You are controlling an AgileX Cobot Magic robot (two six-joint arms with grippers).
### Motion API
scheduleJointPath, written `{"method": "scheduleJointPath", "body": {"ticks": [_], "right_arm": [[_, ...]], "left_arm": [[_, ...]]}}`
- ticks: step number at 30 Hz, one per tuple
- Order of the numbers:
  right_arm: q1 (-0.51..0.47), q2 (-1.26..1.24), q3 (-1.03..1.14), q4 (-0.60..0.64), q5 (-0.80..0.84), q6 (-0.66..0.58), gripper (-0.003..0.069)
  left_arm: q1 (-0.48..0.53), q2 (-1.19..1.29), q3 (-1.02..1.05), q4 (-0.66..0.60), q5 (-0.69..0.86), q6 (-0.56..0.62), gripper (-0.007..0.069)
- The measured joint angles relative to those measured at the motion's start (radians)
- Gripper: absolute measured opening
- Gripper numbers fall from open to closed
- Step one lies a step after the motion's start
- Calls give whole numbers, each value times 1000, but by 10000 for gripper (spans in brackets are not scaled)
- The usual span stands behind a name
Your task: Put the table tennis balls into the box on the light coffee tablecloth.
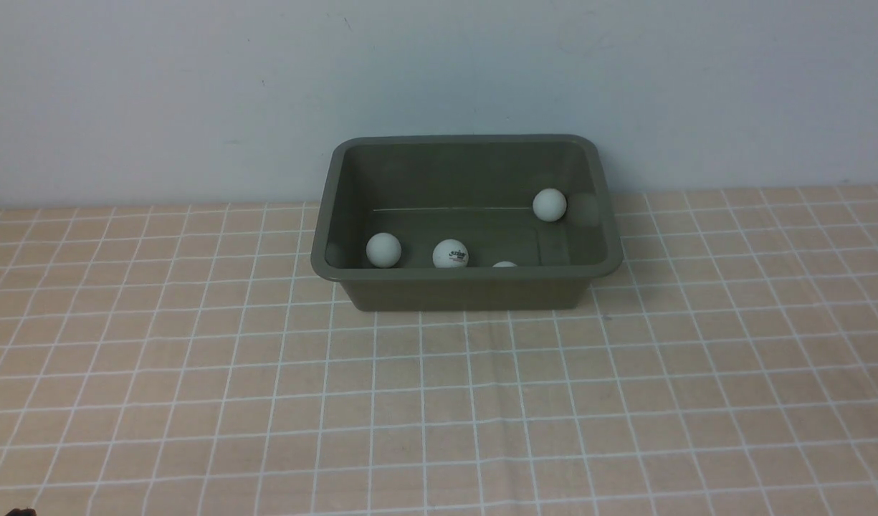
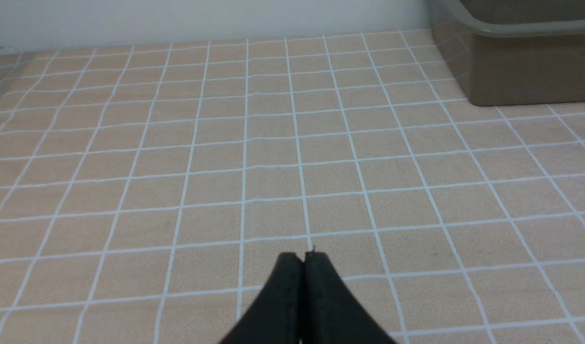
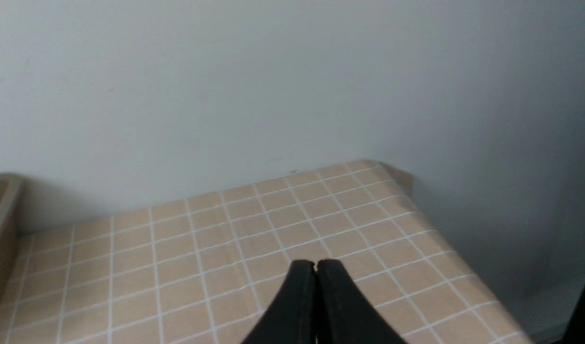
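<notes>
Gridded tablecloth (image 1: 439,401), rounded plastic box (image 1: 467,290)

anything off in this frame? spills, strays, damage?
Nothing stands out. The box sits upright on the cloth, four balls inside, the fourth half hidden by the near wall. No strays visible.

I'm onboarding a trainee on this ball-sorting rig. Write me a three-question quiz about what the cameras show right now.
1. How many table tennis balls show inside the box in the front view?
2. True or false: the left gripper is holding a ball.
3. Which ball carries dark lettering? A) the one at the box's far right B) the second from the robot's left C) the one farthest to the robot's left

Key: 1. Four, one mostly hidden by the near wall. 2. False; both it and the right gripper are shut and empty. 3. B.
</notes>
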Motion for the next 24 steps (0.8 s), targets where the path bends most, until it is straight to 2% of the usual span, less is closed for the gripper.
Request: {"method": "scheduleJointPath", "body": {"ticks": [2, 7, 12, 17, 24], "right_arm": [[-31, -34, 0, 2, 1, 2, -19], [-38, -93, 0, 18, 0, 2, -19], [-38, -98, 0, 98, 1, 8, -19], [-19, -141, 0, 158, 4, 12, -19], [4, -226, 0, 168, 4, 13, -19]], "left_arm": [[0, 0, 0, 0, 0, 0, -69], [0, 0, 0, 0, 0, 0, -69], [0, 0, 0, 0, 0, 0, -69], [0, 0, 0, 0, 0, 0, -69], [0, 0, 0, 1, 0, 0, -69]]}}
